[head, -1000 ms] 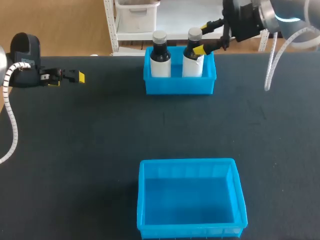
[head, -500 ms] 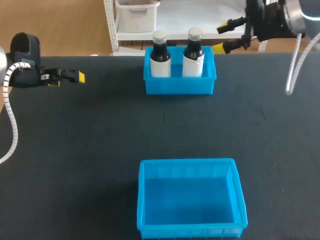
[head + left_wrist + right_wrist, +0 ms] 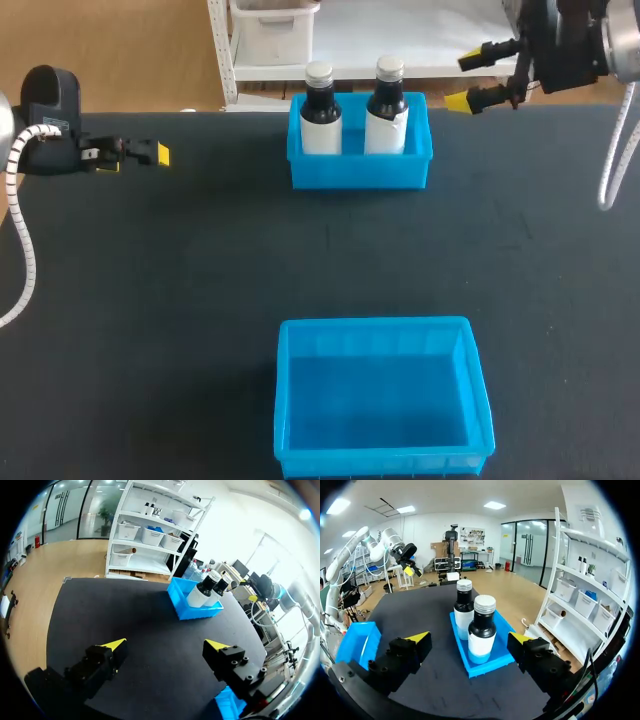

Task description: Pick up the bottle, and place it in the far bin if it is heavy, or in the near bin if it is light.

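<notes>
Two dark bottles with white labels and silver caps stand upright in the far bin (image 3: 360, 170): a left bottle (image 3: 320, 122) and a right bottle (image 3: 386, 118). My right gripper (image 3: 463, 80) hangs open, right of that bin, touching nothing. In the right wrist view its fingers (image 3: 469, 638) are spread wide, with both bottles (image 3: 482, 630) ahead of them in the bin (image 3: 497, 660). My left gripper (image 3: 165, 645) stands open and empty over the table's far left (image 3: 150, 153). The far bin (image 3: 182, 607) lies off to its right.
The near bin (image 3: 380, 465), blue and with nothing in it, sits at the table's front middle; it also shows in the right wrist view (image 3: 355, 640). Black table surface (image 3: 200, 280) stretches between the two bins.
My right gripper has drawn back to the right, away from the right bottle, still open. Both bottles stay in the far bin. The left arm has not moved.
</notes>
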